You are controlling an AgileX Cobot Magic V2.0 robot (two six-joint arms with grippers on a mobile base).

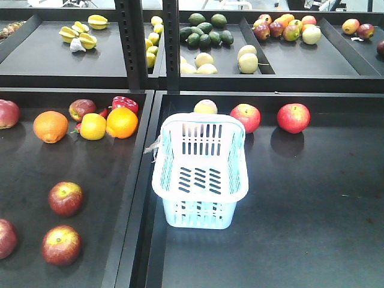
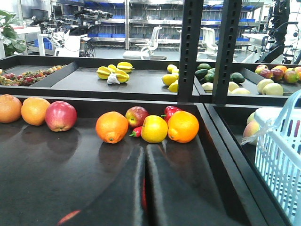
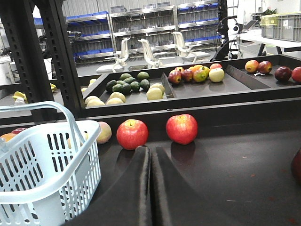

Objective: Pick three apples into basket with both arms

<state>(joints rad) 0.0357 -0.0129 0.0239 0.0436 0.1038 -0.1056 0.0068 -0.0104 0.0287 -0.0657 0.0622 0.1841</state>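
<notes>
Apples [image 1: 65,198], three, dark red, lie at front of left counter tray [image 1: 24,162], well apart from basket [image 1: 198,217]. Basket stands in right counter tray [image 1: 300,228], near its left edge. Brighter red pair [image 1: 245,117] sits just behind basket. Left hand [image 2: 145,153] closed up tight, nothing in it. Right hand [image 3: 150,153] closed up tight too, nothing in it, low over right counter tray.
</notes>
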